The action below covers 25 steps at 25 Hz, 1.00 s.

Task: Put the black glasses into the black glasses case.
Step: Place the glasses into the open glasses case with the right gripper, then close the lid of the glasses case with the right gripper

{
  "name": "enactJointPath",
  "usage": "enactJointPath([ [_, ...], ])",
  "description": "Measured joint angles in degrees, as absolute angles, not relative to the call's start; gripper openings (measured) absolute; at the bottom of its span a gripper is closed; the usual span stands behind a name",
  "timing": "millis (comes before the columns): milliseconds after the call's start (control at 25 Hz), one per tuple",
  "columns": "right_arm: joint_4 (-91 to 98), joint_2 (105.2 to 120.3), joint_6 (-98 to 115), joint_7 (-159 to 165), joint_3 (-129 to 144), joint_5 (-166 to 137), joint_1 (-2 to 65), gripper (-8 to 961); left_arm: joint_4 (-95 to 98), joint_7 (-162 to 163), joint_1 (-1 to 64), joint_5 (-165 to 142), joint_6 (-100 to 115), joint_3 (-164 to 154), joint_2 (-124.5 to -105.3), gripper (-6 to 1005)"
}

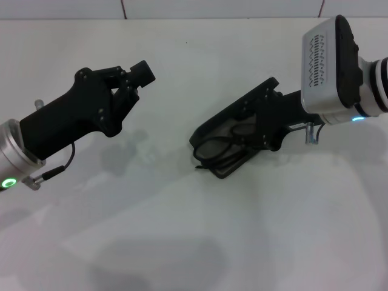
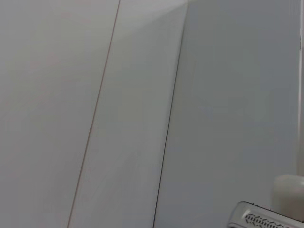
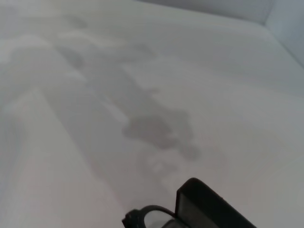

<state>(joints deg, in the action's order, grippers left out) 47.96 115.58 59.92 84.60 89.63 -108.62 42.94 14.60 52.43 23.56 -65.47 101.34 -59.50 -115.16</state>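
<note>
The black glasses case (image 1: 204, 129) lies open on the white table, right of centre in the head view. The black glasses (image 1: 222, 145) rest folded inside it on the lining. My right gripper (image 1: 254, 124) reaches in from the right and hangs low over the case, black against black, touching or almost touching it. In the right wrist view one lens of the glasses (image 3: 153, 219) shows beside a black block. My left gripper (image 1: 144, 73) is raised above the table to the left of the case, shut and holding nothing.
The white table (image 1: 182, 230) spreads out on all sides, with a tiled wall (image 1: 182, 7) along its far edge. The left wrist view shows only wall panels and the right arm's white wrist housing (image 2: 266, 218).
</note>
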Motion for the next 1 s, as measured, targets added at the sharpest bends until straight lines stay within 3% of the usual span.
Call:
enactJointPath([
  [1000, 50.0, 115.66, 71.9, 89.3, 74.8, -111.1, 41.3, 436, 14.7, 53.1, 23.8, -66.6, 101.7, -59.9, -115.32, 15],
])
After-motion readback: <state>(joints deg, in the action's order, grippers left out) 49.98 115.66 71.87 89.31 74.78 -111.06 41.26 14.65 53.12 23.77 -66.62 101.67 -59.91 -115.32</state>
